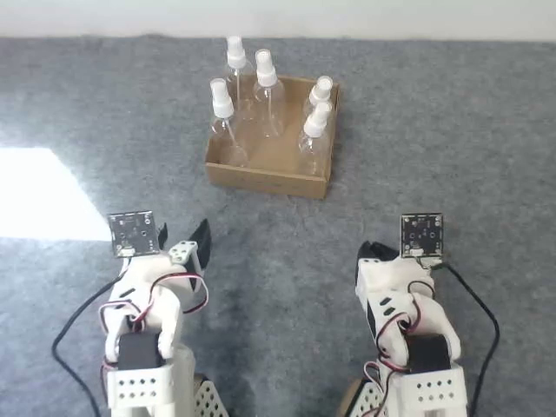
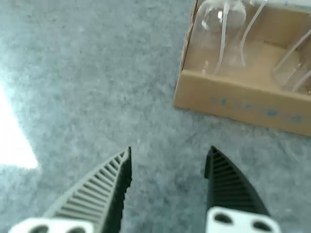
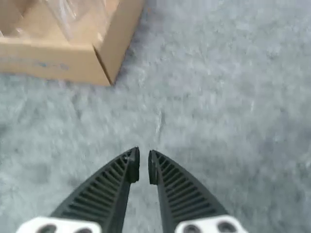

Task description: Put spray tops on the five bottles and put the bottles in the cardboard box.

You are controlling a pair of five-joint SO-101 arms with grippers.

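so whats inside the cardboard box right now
Five clear bottles stand upright in the cardboard box, each with a white spray top. The box floor right under them is covered.

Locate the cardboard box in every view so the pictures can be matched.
High view: the cardboard box sits at top centre, holding five spray bottles.
Left wrist view: it lies ahead of the open left end effector, off to one side, with its front wall showing.
Right wrist view: one box corner lies ahead of the right end effector.
Shared landmark: the box's brown front wall.
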